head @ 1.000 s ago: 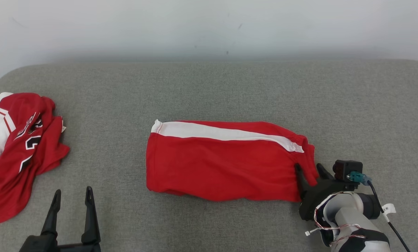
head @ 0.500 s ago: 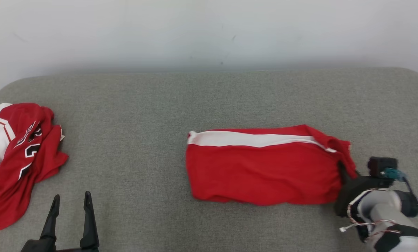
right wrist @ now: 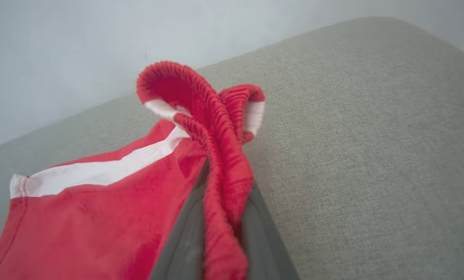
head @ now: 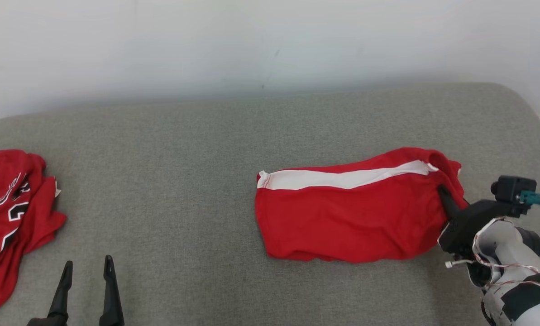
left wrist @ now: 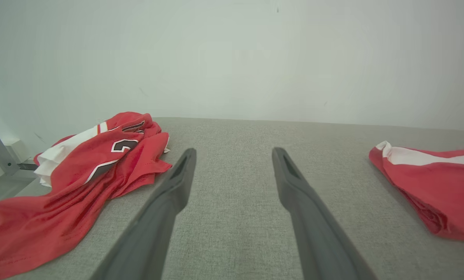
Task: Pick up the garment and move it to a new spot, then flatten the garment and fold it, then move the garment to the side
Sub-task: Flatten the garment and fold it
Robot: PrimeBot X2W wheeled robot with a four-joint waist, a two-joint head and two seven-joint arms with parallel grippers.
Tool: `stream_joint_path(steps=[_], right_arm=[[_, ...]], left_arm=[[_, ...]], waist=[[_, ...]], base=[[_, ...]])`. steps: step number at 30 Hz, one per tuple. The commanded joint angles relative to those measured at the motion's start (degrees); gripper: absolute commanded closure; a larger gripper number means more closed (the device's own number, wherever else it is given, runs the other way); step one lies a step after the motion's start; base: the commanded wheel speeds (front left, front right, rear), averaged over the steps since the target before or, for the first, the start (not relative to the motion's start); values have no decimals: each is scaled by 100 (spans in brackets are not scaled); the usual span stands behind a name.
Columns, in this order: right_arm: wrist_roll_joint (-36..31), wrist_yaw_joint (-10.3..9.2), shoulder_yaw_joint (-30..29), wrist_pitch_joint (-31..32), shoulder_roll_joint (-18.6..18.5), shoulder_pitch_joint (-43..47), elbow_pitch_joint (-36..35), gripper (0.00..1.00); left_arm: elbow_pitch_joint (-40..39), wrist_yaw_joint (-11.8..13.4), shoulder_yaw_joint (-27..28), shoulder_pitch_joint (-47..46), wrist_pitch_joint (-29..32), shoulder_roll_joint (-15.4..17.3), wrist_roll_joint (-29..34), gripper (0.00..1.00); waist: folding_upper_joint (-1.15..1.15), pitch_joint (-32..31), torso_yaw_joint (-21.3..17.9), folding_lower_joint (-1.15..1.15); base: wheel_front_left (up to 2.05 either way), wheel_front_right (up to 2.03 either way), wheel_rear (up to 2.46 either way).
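Garment (head: 346, 213), red folded shorts with white stripe, is laid right of centre on grey cushion (head: 183, 136) and is clamped at its elastic waistband (right wrist: 220, 155) by right gripper (head: 447, 199), apparently for dragging aside, while left gripper (head: 86, 268) is held splayed, empty.

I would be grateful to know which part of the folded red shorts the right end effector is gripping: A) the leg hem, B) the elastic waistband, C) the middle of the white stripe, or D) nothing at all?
B: in the right wrist view, the right end effector is closed on the gathered elastic waistband of the shorts, with the bunched cloth caught between its two fingers.
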Motion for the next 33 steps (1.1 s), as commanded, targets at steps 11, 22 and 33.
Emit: stream_joint_path(steps=[11,22,33], right_arm=[[1668,-14,173,1737,82,309,-1868,100],[1451,-14,371,2298,875,117,-1920,100],[584,-14,156,1881,1625,-349,-526,100]], left_arm=[[40,-26,-60,95,-19,-18,-32,0],[132,47,-412,-33,-19,-21,-220,0],[192,151,-649,-157,-19,-20,-397,0]], waist=[[0,-195,-77,0],[0,-160,295,0],[0,-17,681,0]], base=[[0,0,0],[0,0,0],[0,0,0]])
